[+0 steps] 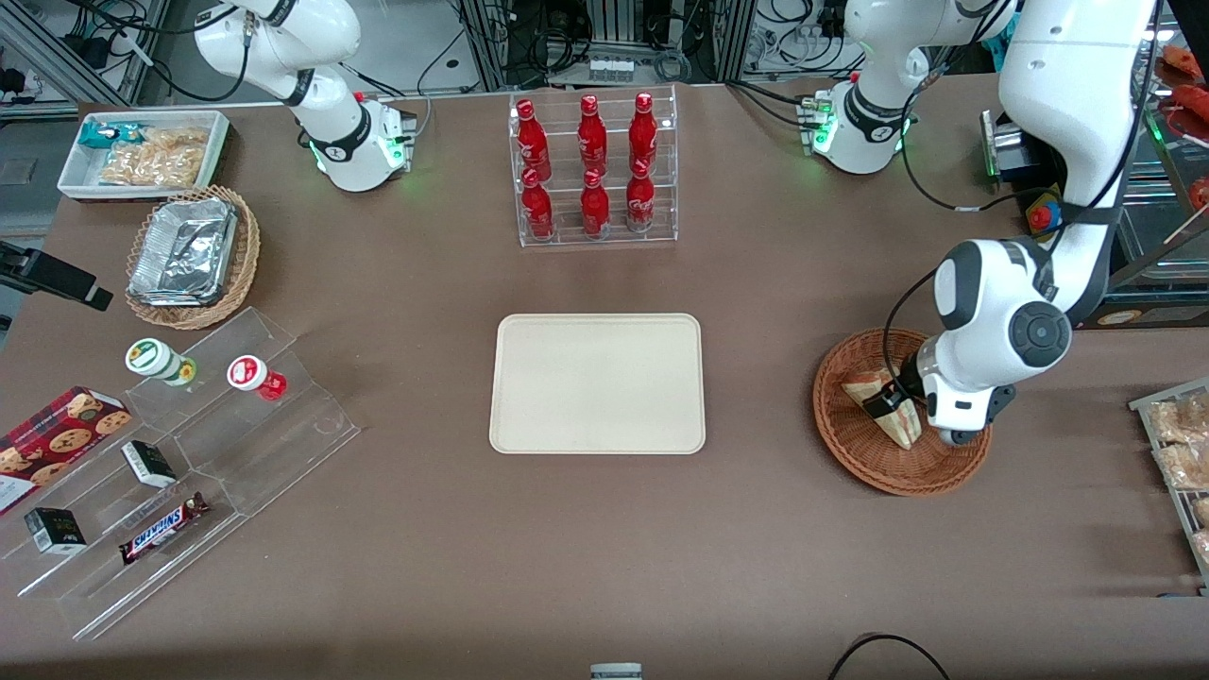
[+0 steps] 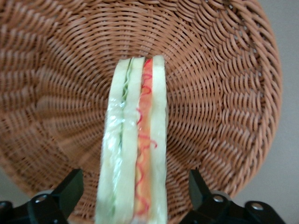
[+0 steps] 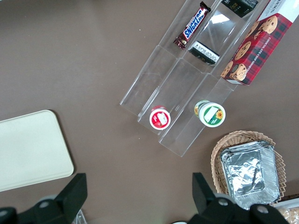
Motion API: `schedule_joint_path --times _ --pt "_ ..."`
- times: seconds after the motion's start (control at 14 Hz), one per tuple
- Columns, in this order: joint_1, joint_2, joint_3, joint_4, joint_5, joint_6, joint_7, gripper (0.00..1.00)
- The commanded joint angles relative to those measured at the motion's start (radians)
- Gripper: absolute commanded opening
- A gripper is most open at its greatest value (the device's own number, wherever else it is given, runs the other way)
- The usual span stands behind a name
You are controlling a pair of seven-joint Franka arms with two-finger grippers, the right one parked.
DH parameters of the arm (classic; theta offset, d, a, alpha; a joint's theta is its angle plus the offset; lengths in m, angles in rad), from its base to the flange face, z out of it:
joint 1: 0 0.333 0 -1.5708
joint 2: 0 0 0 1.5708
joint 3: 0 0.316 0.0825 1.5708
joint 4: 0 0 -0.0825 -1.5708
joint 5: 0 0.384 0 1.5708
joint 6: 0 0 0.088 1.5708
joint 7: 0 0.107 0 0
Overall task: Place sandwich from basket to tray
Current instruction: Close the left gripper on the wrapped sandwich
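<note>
Front view: the tray point(image 1: 598, 383) lies flat at mid-table and serves as the reference. The basket point(image 1: 883, 455) sits on the table toward the working arm's end, well apart from the tray. The sandwich point(image 1: 886, 408) lies inside the basket. The left arm's gripper point(image 1: 890, 400) is down in the basket at the sandwich, and the arm's white wrist housing covers part of the basket's rim and interior. Farther from the front camera than the tray stands a clear rack of red bottles point(image 1: 593, 165). Toward the parked arm's end are a clear stepped stand point(image 1: 179, 453) with two small jars, small black boxes and a Snickers bar point(image 1: 162, 528); a cookie box point(image 1: 59, 442) beside it; an oval wicker basket holding foil trays point(image 1: 185, 253); and a white bin of snacks point(image 1: 144, 153). Nothing stands on the table between basket and tray.

Left wrist view: the sandwich point(image 2: 135, 154) stands on edge in the basket point(image 2: 224, 84), filling layers facing the camera. The two black fingers point(image 2: 70, 189) flank it with visible gaps on both sides; the jaws are released, not gripping.

Right wrist view: a corner of the tray point(image 3: 32, 149), the stepped stand point(image 3: 187, 93) with its goods, and the foil trays point(image 3: 250, 173) appear.
</note>
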Motion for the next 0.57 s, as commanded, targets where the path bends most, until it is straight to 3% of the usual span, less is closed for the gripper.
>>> schedule_joint_path --times 0.0,0.36,0.5 --pt "-0.001 0.006 -0.003 0.011 -0.017 0.016 -0.020 0.11" --pt "-0.010 -0.032 -0.036 0.032 -0.003 0.004 -0.008 0.07" --pt "-0.011 -0.063 -0.054 0.064 0.012 -0.075 0.044 0.07"
